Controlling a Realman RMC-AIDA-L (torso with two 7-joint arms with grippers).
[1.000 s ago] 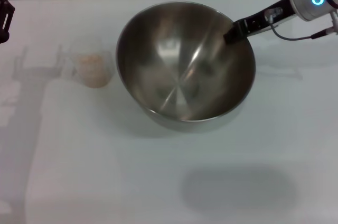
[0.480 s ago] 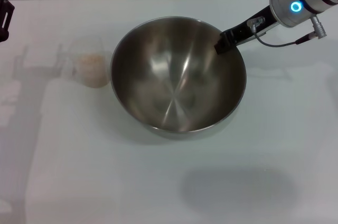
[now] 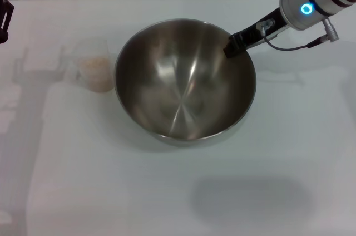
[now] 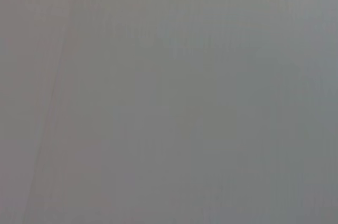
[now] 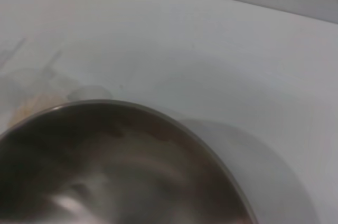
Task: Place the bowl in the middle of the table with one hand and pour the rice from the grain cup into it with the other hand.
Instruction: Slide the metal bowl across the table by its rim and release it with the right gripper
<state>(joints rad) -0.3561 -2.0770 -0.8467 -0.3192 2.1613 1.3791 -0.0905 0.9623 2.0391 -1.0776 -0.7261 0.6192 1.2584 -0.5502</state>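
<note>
**Bowl carried a little further left**

Shifted slightly leftward and toward the near edge since half a second ago, the bowl (image 3: 184,80) now sits with its rim closer to the cup, and the right arm has followed it.

Largest first: the table (image 3: 178,191) is plain white and fills nearly the whole head view. On it, about mid-width and somewhat toward the far side, is the steel bowl, open side up and tipped a little, its brushed inside shiny and bare of rice. The right wrist view shows the same bowl (image 5: 116,166) from just above its rim, with the white table (image 5: 211,39) beyond.

The right gripper (image 3: 232,45) comes in from the upper right and is clenched on the bowl's far right rim, one dark finger reaching down inside the wall. A blue ring light glows on the arm behind it (no lettering or brand can be read anywhere).

The left gripper (image 3: 4,16) is only a dark edge at the far left border of the head view, well apart from everything; whether it is open cannot be told. Its wrist view shows only flat grey.

Just left of the bowl stands the clear cup (image 3: 92,66), upright, holding a small heap of pale rice (image 3: 95,72).
</note>
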